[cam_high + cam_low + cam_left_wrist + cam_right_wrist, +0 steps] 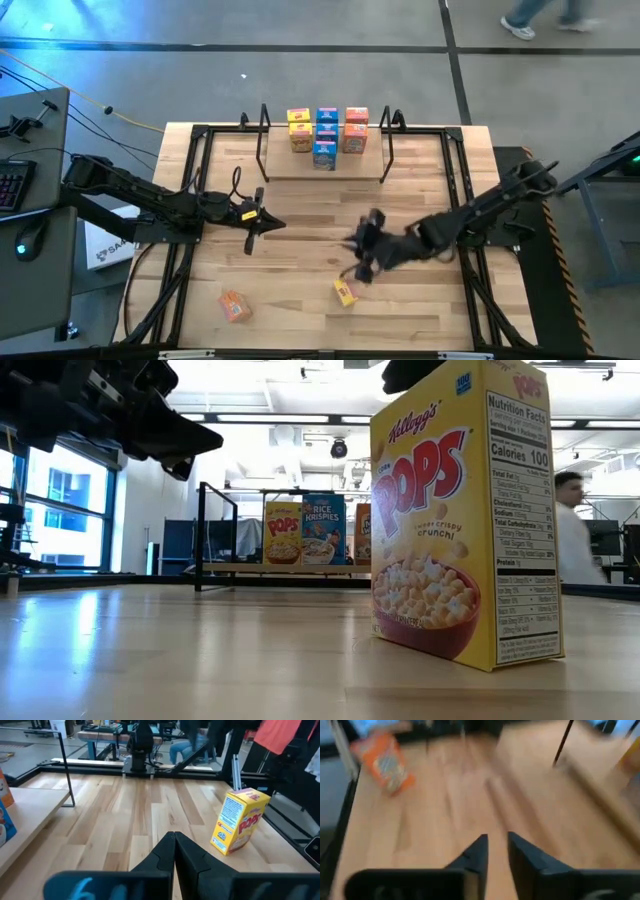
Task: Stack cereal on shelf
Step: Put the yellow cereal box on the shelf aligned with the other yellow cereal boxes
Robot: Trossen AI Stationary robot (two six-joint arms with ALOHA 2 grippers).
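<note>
The shelf (325, 168) stands at the table's far middle, a light plank in a black wire frame. Several cereal boxes, yellow (298, 130), blue (326, 138) and orange (356, 130), stand on it. A yellow cereal box (345, 292) (465, 510) (240, 822) stands upright on its bottom on the table near the front. An orange cereal box (234, 306) (382, 762) lies flat at the near left. My right gripper (362, 262) (496, 842) hovers just beyond the yellow box, fingers slightly apart, nothing between them. My left gripper (268, 222) (174, 840) is shut and empty at the left middle.
Black frame rails (195, 200) run along the table's left and right sides. The shelf's upright wire loops (388, 130) stand at both its ends. Bare tabletop (300, 250) lies between the grippers and the shelf. A person (575, 540) stands in the room beyond.
</note>
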